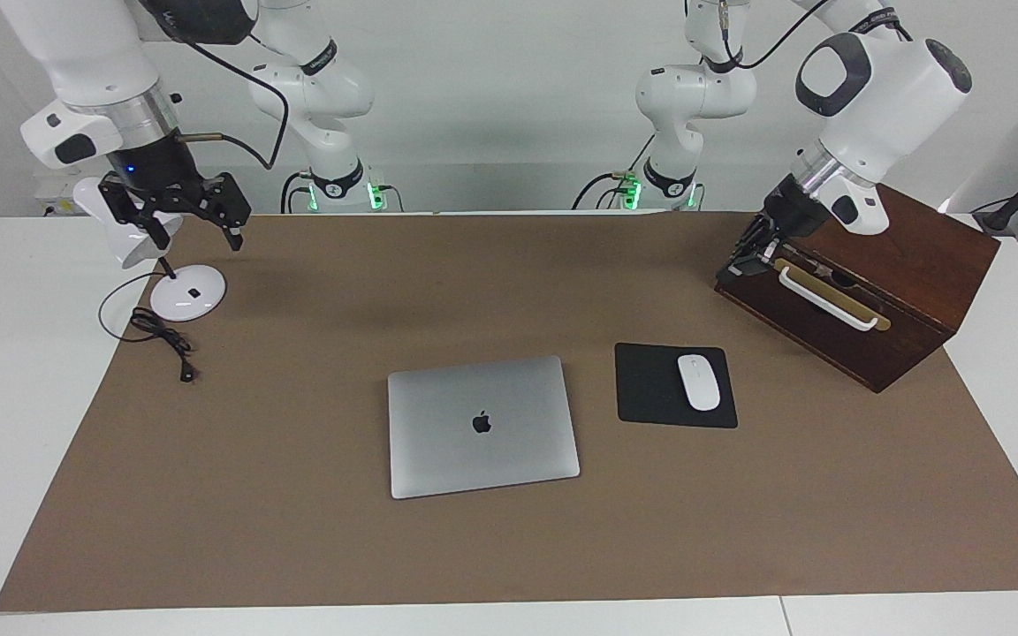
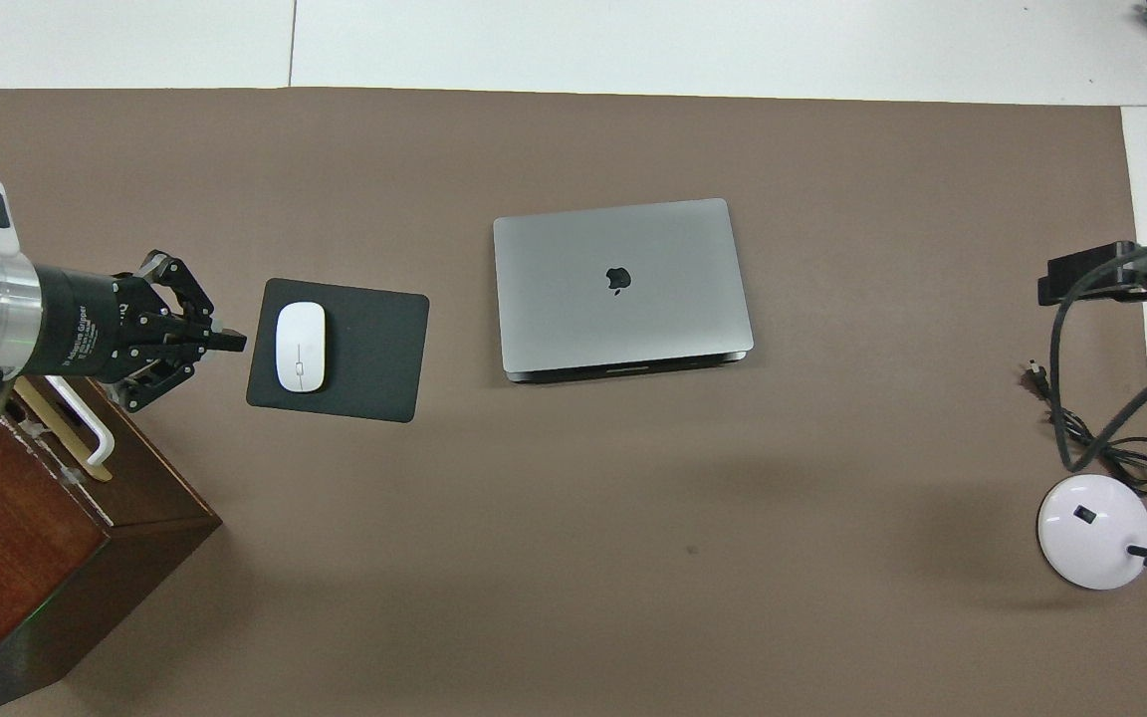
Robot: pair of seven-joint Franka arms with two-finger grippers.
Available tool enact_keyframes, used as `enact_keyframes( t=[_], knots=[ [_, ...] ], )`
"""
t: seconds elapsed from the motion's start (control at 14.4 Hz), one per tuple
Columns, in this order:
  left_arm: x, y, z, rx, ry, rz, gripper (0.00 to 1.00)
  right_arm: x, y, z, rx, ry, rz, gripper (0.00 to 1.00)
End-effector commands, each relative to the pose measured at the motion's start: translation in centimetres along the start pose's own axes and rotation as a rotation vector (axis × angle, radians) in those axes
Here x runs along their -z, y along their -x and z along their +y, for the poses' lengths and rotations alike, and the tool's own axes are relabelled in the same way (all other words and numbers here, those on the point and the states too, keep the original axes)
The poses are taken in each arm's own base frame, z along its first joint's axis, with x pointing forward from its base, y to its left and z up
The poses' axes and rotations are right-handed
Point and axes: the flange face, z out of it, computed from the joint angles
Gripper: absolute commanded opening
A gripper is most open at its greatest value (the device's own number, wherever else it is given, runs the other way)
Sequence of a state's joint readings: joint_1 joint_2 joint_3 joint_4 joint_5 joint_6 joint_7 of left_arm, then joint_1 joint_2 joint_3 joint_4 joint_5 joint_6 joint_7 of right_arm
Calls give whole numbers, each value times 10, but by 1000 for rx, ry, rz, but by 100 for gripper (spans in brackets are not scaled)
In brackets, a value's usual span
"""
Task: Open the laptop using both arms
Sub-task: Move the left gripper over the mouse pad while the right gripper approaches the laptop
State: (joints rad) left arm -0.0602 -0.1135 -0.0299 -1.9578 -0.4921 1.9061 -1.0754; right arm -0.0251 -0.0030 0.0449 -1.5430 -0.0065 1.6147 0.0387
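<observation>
Laptop (image 1: pixel 482 427) lies closed, lid logo up, mid-mat, untouched, just beside a black mouse pad (image 1: pixel 650 385) with white mouse (image 1: pixel 699 382) toward the left arm's end. Left gripper (image 2: pixel 225 342) hangs in the air by the wooden box (image 1: pixel 862 274) corner, pointing toward the mouse pad, fingertips pinched together on nothing. Right gripper (image 1: pixel 195 231) hovers over the desk lamp (image 1: pixel 182 296) at the right arm's end, fingers spread wide, empty. Both grippers well apart from laptop.
</observation>
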Motion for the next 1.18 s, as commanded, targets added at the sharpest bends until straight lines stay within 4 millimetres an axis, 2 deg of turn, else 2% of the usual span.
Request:
enact_keyframes(
  t=[0.0,0.07,0.28,0.35,0.49,0.62,0.76,0.83,0.9,1.04,1.11],
  knots=[
    [-14,4,-19,145,61,-84,0,-2,12,-32,130,-12,24,100],
    [-23,3,-23,234,85,-113,0,-7,15,-44,196,-9,35,100],
    [-47,24,-20,347,137,-180,0,-18,24,-69,272,-6,71,100],
    [-55,25,-19,449,159,-210,0,-21,26,-82,321,-5,75,100],
    [-71,26,-20,686,208,-259,0,-26,28,-95,410,4,86,100],
    [-90,34,-24,786,241,-299,0,-33,36,-107,513,38,112,100],
    [-106,25,-31,895,283,-350,0,-43,41,-122,643,60,131,100],
    [-124,27,-34,952,278,-382,0,-47,43,-131,703,72,144,100],
    [-134,24,-39,1021,283,-422,0,-50,45,-139,743,93,150,100],
    [-146,19,-44,1088,312,-430,0,-57,47,-153,844,166,176,100],
    [-155,29,-44,1087,319,-417,0,-59,48,-165,939,216,200,100]
  ],
)
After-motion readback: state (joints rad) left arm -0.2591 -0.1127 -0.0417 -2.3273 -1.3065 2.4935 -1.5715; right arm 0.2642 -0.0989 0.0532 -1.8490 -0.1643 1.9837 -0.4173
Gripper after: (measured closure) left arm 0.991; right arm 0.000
